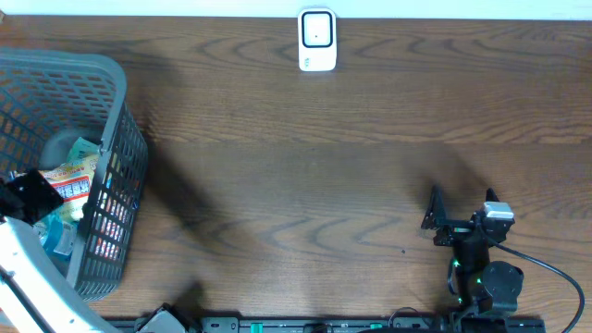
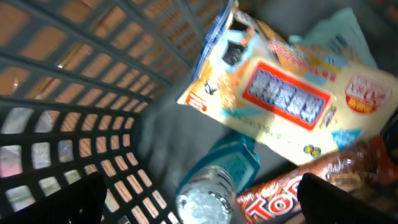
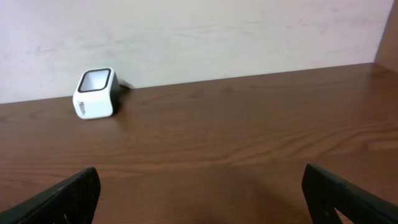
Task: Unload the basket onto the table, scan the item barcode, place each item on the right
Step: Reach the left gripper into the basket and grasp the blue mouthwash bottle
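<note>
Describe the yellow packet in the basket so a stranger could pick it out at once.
At the left end of the wooden table stands a grey mesh basket. Among the goods inside lies the packet, pale yellow with a red-framed panel on its face. The clear bottle and the red-brown wrapper beside it carry no yellow.

I can read one fragment only: large white letters "TO", cut off, on the brown-red wrapper point(image 2: 292, 186) just ahead of the left claw point(image 2: 199, 208). Beyond it, the yellow packet point(image 2: 280, 93) bears a red panel of white characters, too blurred to read.
</note>
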`<state>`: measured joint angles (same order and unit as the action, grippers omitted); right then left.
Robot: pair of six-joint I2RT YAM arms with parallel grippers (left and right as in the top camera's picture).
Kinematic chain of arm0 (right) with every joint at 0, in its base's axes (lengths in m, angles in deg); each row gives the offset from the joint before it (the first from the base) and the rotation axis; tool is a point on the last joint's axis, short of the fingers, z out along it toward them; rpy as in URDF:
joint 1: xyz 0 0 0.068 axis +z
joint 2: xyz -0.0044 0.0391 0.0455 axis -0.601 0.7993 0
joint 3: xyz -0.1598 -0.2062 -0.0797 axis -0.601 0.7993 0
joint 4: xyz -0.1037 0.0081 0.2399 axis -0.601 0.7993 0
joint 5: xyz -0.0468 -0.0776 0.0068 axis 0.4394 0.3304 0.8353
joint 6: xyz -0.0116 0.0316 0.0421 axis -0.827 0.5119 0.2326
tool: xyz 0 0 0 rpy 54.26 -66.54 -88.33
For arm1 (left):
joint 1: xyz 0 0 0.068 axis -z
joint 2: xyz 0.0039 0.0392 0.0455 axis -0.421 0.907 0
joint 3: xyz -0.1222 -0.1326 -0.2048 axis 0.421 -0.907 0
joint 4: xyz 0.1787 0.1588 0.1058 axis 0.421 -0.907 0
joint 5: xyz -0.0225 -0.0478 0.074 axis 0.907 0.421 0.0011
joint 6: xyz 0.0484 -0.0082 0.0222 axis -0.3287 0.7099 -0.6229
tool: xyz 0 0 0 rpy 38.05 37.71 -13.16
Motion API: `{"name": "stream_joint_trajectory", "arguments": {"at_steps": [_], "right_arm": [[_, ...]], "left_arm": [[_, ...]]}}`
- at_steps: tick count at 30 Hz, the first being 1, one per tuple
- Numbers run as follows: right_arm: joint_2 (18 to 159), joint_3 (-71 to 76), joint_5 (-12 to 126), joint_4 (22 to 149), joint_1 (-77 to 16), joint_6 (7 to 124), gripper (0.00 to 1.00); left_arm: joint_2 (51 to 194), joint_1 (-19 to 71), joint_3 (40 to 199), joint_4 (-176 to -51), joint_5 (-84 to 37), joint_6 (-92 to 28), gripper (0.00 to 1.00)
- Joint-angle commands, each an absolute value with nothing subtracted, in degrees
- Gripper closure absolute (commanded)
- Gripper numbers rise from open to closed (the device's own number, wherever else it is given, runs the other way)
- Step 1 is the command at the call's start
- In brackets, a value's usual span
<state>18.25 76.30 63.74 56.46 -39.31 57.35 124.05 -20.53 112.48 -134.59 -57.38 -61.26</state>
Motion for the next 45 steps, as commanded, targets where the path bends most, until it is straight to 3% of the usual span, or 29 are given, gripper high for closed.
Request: {"name": "stream_joint_trajectory", "arguments": {"at_steps": [1,27,31,34,45], "right_arm": [[17.95,76.36,64.22,56.7,-38.87,56.98,0.01],[17.95,76.36,64.22,56.72,-38.87,56.98,0.01],[17.95,76.36,64.22,56.72,-38.87,56.98,0.01],[17.95,76.36,64.24,56.72,-38.87,56.98,0.01],[17.95,76.36,64.22,56.72,-38.87,56.98,0.01]], "left_arm": [[125.58,-20.83,112.5,-135.94,-55.0,-63.93,0.02],[142.3,-20.83,112.04,-144.8,-55.02,-56.76,0.02],[142.26,-20.83,112.04,-144.75,-55.0,-56.76,0.3],[142.26,-20.83,112.04,-144.69,-55.02,-56.76,0.44],[142.06,-20.81,112.7,-143.9,-54.87,-54.33,0.7]]}}
